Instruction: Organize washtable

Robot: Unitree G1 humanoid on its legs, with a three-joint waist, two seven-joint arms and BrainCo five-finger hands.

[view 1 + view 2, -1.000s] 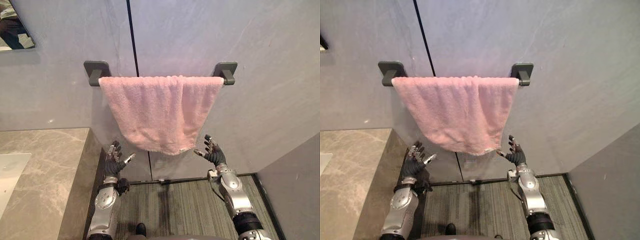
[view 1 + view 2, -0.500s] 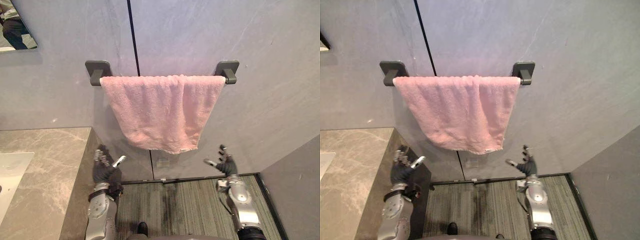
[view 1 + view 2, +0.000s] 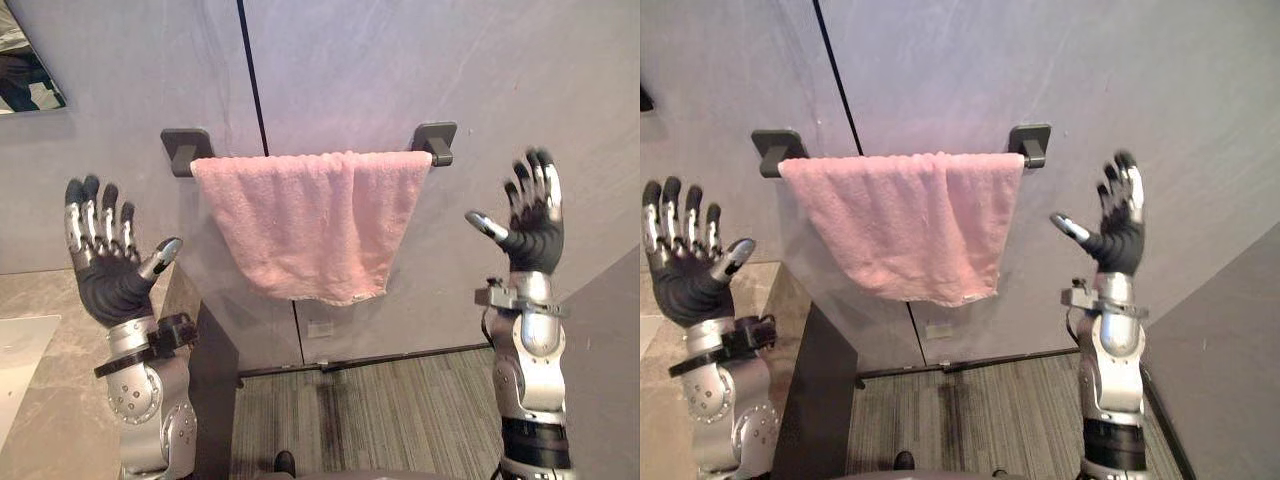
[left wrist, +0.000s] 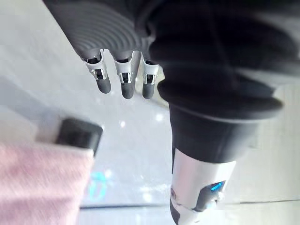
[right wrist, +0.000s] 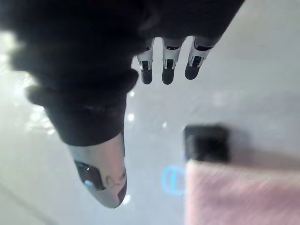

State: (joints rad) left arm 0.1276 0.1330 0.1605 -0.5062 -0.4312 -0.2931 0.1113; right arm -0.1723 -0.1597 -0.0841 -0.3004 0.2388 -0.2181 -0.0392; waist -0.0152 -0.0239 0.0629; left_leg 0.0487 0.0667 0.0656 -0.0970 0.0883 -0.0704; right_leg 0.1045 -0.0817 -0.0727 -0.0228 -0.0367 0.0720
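Left eye view: the pink towel [image 3: 310, 225] hangs between both hands, its long axis running from one to the other, ending at dark brackets [image 3: 185, 150]. Left hand [image 3: 100, 275] and right hand [image 3: 530, 225] are spread and empty, palms forward, about equally near, each apart from the towel.

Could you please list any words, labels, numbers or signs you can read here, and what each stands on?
Nothing is legible.
The tag at the hem of the pink towel: too small to read.
The pale plate on the wall below it: too small.
The blue round mark on the wall, right wrist view: blurred.
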